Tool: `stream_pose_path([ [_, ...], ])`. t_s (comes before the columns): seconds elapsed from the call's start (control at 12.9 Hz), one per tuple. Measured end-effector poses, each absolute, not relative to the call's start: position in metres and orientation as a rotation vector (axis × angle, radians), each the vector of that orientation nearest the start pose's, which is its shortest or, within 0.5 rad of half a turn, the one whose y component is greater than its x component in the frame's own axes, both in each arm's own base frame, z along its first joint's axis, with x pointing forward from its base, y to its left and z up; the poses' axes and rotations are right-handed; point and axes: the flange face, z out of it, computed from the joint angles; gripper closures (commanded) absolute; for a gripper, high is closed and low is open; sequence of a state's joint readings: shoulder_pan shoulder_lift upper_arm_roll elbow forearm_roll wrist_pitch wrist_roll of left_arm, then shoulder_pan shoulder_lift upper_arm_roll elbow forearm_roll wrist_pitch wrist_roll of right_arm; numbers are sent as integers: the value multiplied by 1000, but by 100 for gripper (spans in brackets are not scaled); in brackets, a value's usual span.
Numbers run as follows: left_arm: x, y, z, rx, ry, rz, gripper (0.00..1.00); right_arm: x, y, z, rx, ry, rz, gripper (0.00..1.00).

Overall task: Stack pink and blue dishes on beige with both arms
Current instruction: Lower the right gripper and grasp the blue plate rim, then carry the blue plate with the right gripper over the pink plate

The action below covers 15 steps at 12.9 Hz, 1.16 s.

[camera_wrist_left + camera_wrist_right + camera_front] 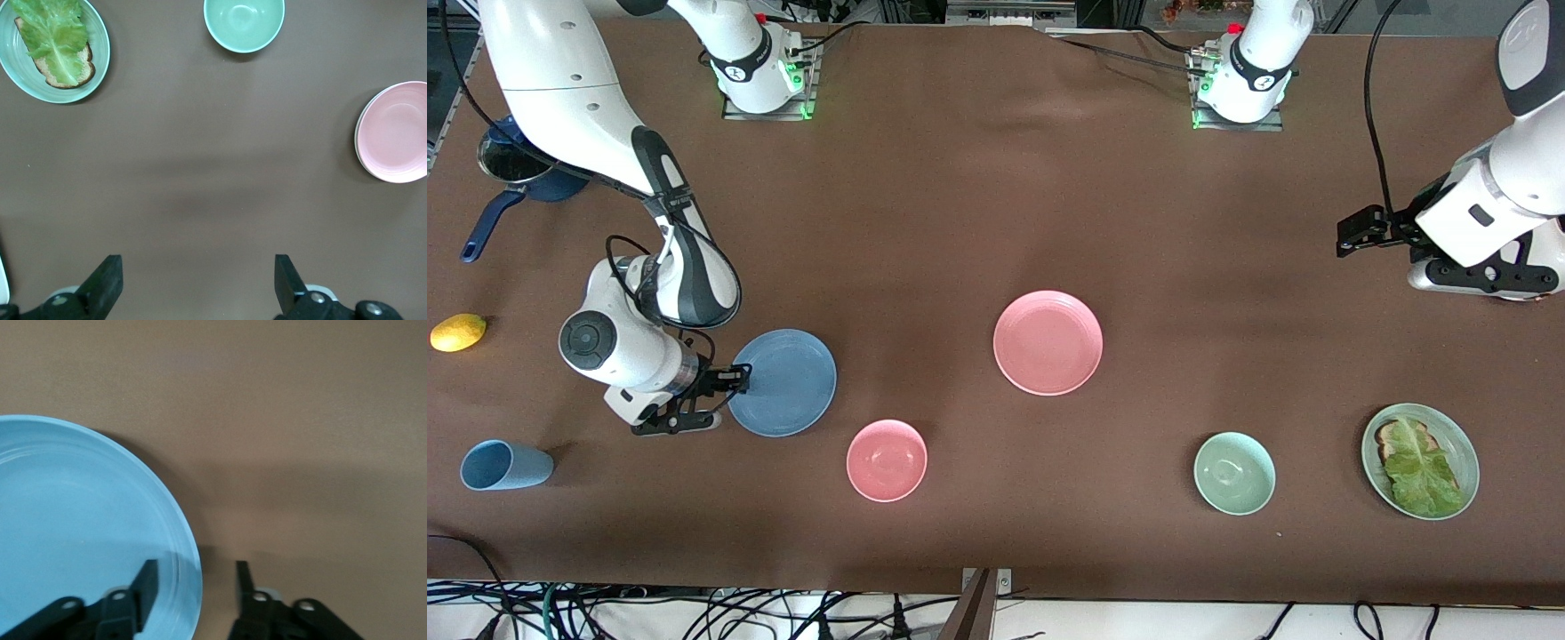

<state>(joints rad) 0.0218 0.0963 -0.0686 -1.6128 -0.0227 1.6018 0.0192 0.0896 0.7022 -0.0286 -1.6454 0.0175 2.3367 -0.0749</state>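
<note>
The right gripper (740, 380) sits low at the rim of the blue plate (783, 382), at the edge of it that faces the right arm's end of the worktop (960, 204). In the right wrist view its jaws stand apart astride that rim: one finger (148, 583) lies over the plate's inner face, the other is outside the edge over the brown cloth, and they are not closed on the rim. The blue plate (80, 533) lies flat on the worktop.

The pink plate (1048, 342) lies flat near the middle of the worktop, well apart from the blue one and a little farther from the front camera. In the left wrist view a thin pale rim shows along one edge of the pink plate (393, 132), as if it lies on something paler; what that is cannot be told.

The left gripper (1356, 233) hangs in the air over bare cloth toward the left arm's end of the worktop, and that arm waits. Its jaws are wide apart and hold nothing, as the left wrist view shows (199, 283).

A pink bowl (887, 460) stands nearer the front camera, between the two plates. A green bowl (1234, 473) and a green plate with lettuce on toast (1420, 460) stand toward the left arm's end. A blue cup (505, 465) lies on its side, and a lemon (458, 332) and a blue pot (516, 173) lie toward the right arm's end
</note>
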Motion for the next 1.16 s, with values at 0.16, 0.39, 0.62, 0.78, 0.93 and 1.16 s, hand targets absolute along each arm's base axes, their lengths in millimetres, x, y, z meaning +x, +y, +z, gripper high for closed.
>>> stream_pose_path([
  [0.16,580,-25,548,-3165,106,170,0,683,44,201,-3141,-209,23,83],
  [0.39,580,-27,547,-3165,111,174,0,682,44,198,-3140,-209,32,100],
  [0.62,580,-28,546,-3164,112,177,0,682,45,202,-3135,-205,26,100],
  [0.78,580,-28,545,-3165,114,178,0,683,44,207,-3127,-195,18,100],
  [0.93,580,-30,545,-3165,120,179,0,686,46,232,-3119,-190,9,100],
  [1.16,580,-31,545,-3165,123,179,0,684,61,294,-3088,-204,-18,100],
])
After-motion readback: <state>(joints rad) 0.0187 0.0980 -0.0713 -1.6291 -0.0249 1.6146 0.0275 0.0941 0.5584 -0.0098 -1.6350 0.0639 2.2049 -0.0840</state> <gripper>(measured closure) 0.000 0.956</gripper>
